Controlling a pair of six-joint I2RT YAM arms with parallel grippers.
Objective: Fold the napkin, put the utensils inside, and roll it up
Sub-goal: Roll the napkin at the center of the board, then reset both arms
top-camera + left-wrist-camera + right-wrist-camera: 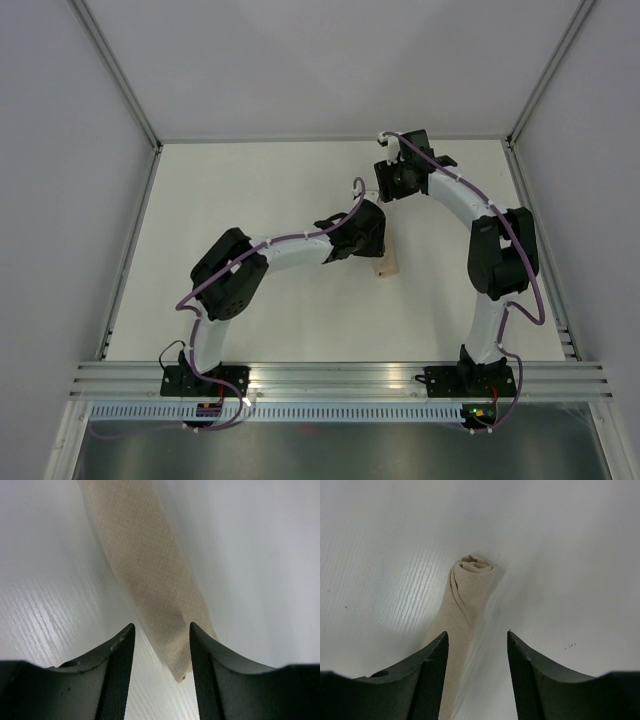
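White-tubed arms, black joint housings, purple cables, dark curved end effector fingers

The napkin is tan woven cloth, matt, with a fine crosshatch weave that shows clearly up close and soft creases at its rolled end. The desk is white and smooth, with a faint ribbed grain and a dull sheen. The left claw and right claw look like matt black plastic, finely ridged on the inner faces. The arms have glossy white shells. The rail is brushed metal.
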